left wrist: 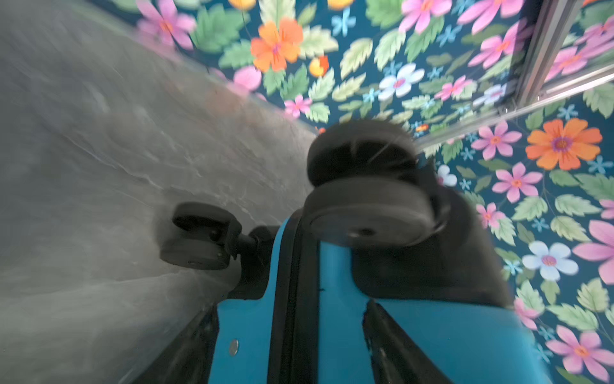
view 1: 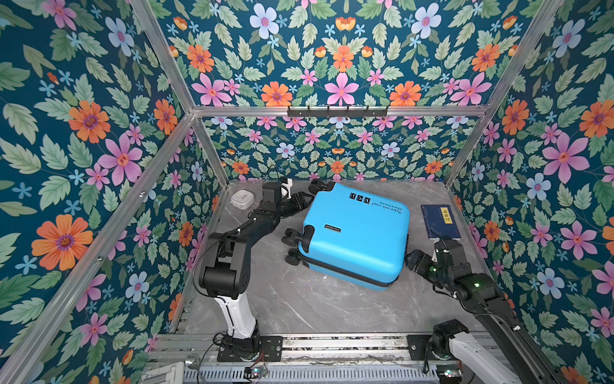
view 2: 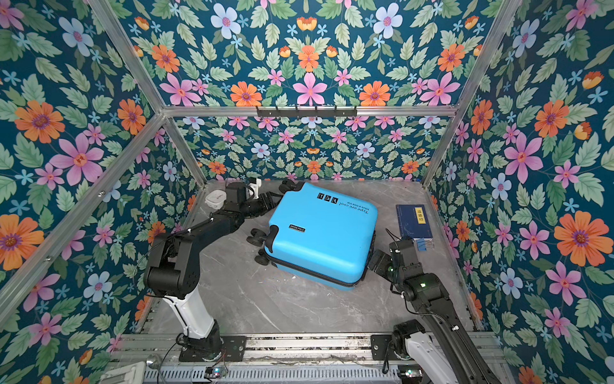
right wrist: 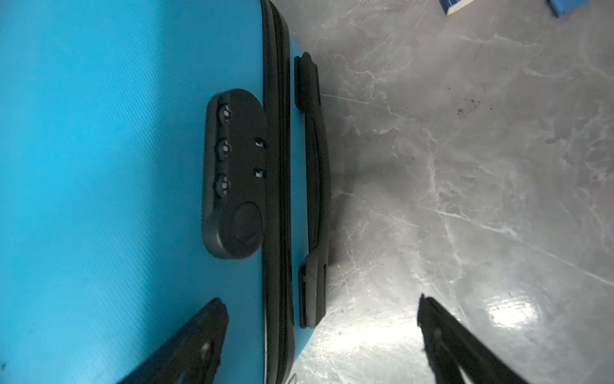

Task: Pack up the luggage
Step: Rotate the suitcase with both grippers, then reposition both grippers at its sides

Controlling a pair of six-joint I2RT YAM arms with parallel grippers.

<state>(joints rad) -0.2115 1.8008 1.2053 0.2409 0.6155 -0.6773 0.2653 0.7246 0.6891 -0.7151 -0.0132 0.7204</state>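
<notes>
One closed luggage (view 1: 355,239), judged stiff and slick, is being shown mid-frame in a top view, its black handle (right wrist: 315,173), the likeliest hold, being straddled by the released right gripper (right wrist: 320,301); the left gripper (view 1: 298,203) is part open.

Robot lab booth: aluminium frame (view 1: 232,111), floral backdrop panels (view 1: 342,50), marble tabletop (view 1: 299,299).

Bright, even light; both top views sharp. Left wrist view smeared by motion blur; white glare on the counter (right wrist: 511,314) in the right wrist view.
</notes>
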